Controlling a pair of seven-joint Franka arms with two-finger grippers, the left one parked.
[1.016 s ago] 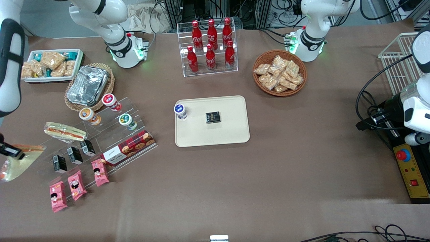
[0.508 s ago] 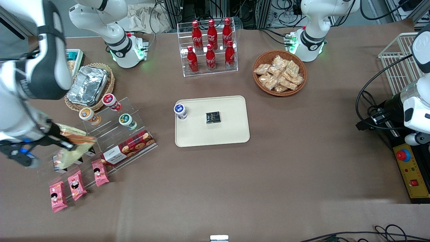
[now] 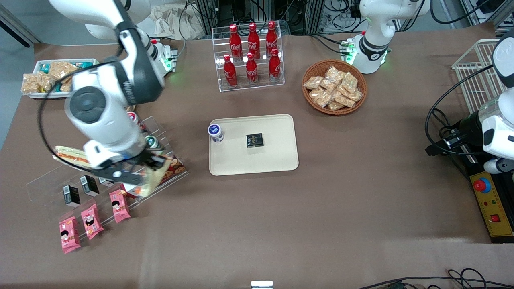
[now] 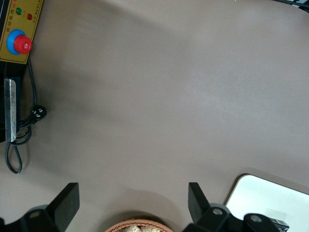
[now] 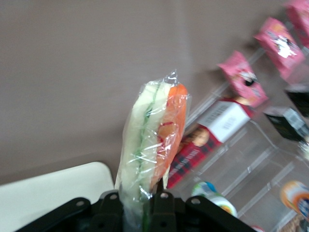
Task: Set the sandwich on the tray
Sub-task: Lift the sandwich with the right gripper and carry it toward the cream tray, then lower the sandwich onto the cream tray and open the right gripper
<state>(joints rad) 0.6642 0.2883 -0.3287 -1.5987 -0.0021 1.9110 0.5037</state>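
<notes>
The sandwich (image 3: 153, 177) is a clear-wrapped wedge with pale bread and an orange and green filling edge. It hangs above the clear display stand, over the plaid cookie box, with my gripper (image 3: 141, 173) shut on it. In the right wrist view the sandwich (image 5: 152, 137) stands up between the black fingers (image 5: 164, 205), held at its lower end. The beige tray (image 3: 277, 154) lies flat at mid-table, toward the parked arm from the gripper, and a corner of the tray (image 5: 53, 188) shows beside the fingers.
On the tray stand a small blue-lidded cup (image 3: 215, 133) and a black packet (image 3: 254, 140). A longer flat sandwich (image 3: 68, 154), black boxes (image 3: 89, 184), pink snack packs (image 3: 91, 220) and a plaid cookie box (image 3: 175, 166) sit around the stand. Cola bottles (image 3: 251, 56) and a snack basket (image 3: 334, 86) lie farther back.
The right arm has swung from the working arm's table edge toward the tray, carrying the sandwich over the display stand. Nothing else has moved.
</notes>
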